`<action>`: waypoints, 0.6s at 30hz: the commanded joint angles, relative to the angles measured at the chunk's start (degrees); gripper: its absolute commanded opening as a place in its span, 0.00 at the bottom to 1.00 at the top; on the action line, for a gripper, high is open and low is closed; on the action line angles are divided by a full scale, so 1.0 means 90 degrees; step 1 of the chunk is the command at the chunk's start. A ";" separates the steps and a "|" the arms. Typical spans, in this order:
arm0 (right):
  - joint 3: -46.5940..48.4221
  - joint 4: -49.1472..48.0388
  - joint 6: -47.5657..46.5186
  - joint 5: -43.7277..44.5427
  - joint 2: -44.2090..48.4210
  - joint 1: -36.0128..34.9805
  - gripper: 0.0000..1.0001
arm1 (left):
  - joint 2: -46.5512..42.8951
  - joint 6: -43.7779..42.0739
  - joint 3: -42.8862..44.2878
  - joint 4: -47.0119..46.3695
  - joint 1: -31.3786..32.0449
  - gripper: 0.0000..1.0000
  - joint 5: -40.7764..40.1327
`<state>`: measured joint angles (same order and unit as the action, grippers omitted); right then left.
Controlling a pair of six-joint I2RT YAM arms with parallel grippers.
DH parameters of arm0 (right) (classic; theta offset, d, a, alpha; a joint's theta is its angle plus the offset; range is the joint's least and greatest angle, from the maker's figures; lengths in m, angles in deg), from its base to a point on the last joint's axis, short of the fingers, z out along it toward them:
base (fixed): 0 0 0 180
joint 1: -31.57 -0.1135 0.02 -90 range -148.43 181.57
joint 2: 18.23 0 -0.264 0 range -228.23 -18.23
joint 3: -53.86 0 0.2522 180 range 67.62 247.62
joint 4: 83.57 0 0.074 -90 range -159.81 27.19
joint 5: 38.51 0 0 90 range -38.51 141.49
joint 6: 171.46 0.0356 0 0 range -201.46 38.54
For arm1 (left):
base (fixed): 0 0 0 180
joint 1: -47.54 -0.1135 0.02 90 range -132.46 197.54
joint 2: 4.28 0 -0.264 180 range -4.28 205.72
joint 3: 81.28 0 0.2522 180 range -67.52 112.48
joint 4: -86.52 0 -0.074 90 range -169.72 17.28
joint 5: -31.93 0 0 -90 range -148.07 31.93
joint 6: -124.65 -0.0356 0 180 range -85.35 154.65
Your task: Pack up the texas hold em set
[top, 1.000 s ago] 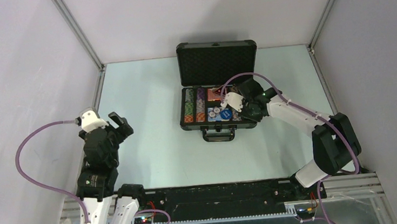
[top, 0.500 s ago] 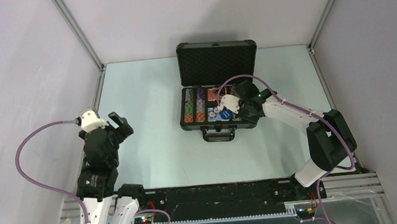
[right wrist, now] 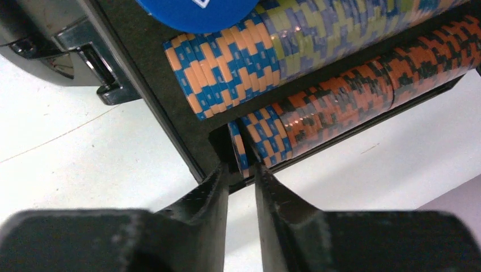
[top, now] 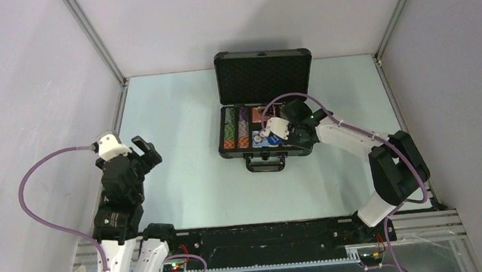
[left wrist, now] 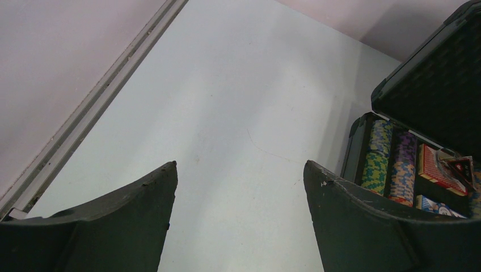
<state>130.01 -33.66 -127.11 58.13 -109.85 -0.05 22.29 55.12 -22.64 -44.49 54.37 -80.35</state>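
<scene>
Briefcase [top: 262, 75] far centre, lid up; chip rows [top: 236, 128], card deck [top: 259, 113], blue button [right wrist: 198, 11] inside. R gripper [right wrist: 241, 170] over case's right half, tips narrowly parted astride end chip [right wrist: 241, 150]; pinching or not, can't tell. L gripper [left wrist: 238, 170] spread wide, empty, near left.

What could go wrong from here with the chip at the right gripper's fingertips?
1. The blue-and-orange chip stands on edge between the right gripper fingertips, at the end of the orange-and-black row and right by the case wall. If it is not fully seated, it may tip out onto the table when the fingers pull away.
2. The blue button lies loose beside the neighbouring row; a brush from the arm could knock it out of place.
</scene>
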 commanded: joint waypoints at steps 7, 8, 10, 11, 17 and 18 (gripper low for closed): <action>0.0245 -0.0477 -0.0060 0.0151 0.0268 -0.0034 0.47 | 0.0006 -0.0107 -0.0002 -0.0161 -0.0033 0.87 0.0006; 0.0240 -0.0489 -0.0044 0.0146 0.0350 -0.0043 0.47 | 0.0012 -0.0106 -0.0003 -0.0157 -0.0030 0.87 0.0008; 0.0247 -0.0540 0.0000 0.0069 0.0540 -0.0061 0.47 | 0.0015 -0.0111 -0.0002 -0.0154 -0.0035 0.86 0.0014; 0.0246 -0.0564 0.0021 -0.0035 0.0623 -0.0076 0.47 | 0.0021 -0.0114 -0.0005 -0.0149 -0.0036 0.87 0.0010; 0.0239 -0.1037 0.0383 -0.0542 0.1405 -0.0072 0.48 | 0.0017 -0.0109 -0.0002 -0.0160 -0.0036 0.87 0.0007; 0.0236 -0.1137 0.0496 -0.0600 0.1548 -0.0071 0.48 | 0.0017 -0.0107 -0.0006 -0.0157 -0.0031 0.87 0.0013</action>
<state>130.05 -37.77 -125.80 56.09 -101.56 -0.66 22.31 55.12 -22.64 -44.49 54.37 -80.35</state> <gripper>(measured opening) 0.474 0.865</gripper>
